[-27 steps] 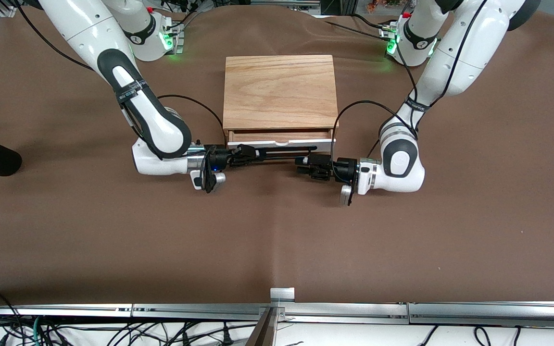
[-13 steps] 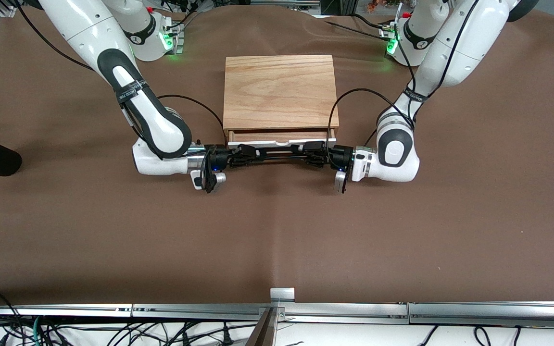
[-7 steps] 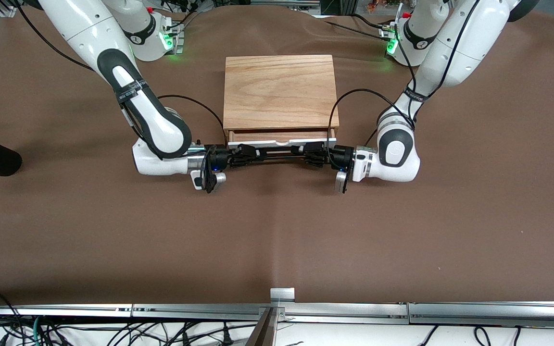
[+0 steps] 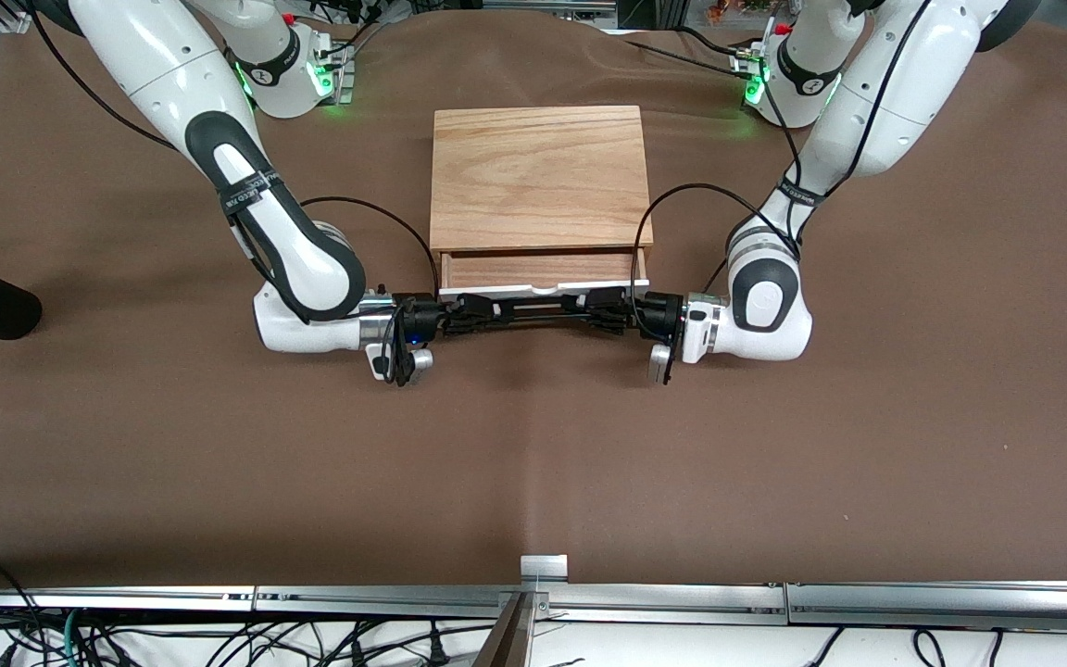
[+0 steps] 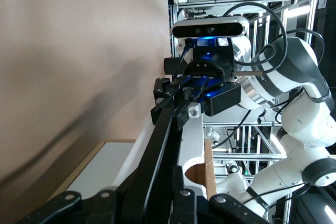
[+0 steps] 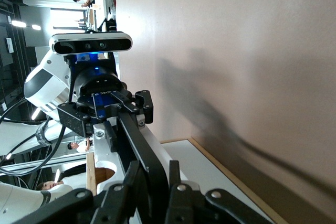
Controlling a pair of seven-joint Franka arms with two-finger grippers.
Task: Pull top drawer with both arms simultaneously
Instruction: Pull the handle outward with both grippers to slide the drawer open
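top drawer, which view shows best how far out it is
The front view: the top drawer shows a strip of wood floor below the box top, partly open. Both wrist views show only the claw and white front edge close up, not the opening.

Grainy light wood box (image 4: 539, 174), glossy white plastic arms (image 4: 302, 255), matt brown cloth-like table (image 4: 533, 463).

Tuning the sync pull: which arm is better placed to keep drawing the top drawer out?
Neither clearly. The left claw and the right claw are both shut on the drawer's white front edge, level with each other. The top drawer is partly out and looks square to the box, so pull with both.
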